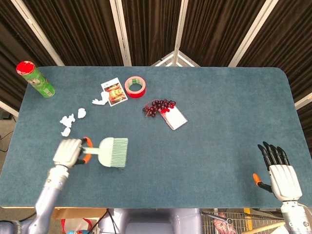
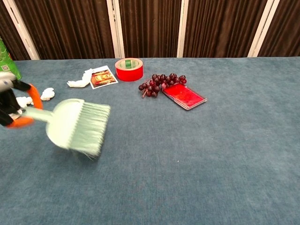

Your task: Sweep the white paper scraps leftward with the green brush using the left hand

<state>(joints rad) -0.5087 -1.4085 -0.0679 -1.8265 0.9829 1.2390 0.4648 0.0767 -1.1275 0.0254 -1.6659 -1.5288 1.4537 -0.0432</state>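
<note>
My left hand (image 1: 68,152) (image 2: 8,105) grips the handle of the green brush (image 1: 112,152) (image 2: 77,127), held over the near left part of the table with its bristles pointing right. Three small white paper scraps (image 1: 68,122) (image 2: 47,93) lie grouped on the blue table behind the brush, near the left edge. A larger white scrap (image 1: 100,101) (image 2: 79,82) rests against a photo card further back. My right hand (image 1: 281,171) hovers at the near right corner with fingers spread and nothing in it.
A green can (image 1: 36,79) stands at the far left corner. A photo card (image 1: 114,92), a red tape roll (image 1: 135,86), dark grapes (image 1: 158,107) and a red flat case (image 1: 174,116) lie in the middle back. The table edge (image 1: 14,131) runs close to the scraps.
</note>
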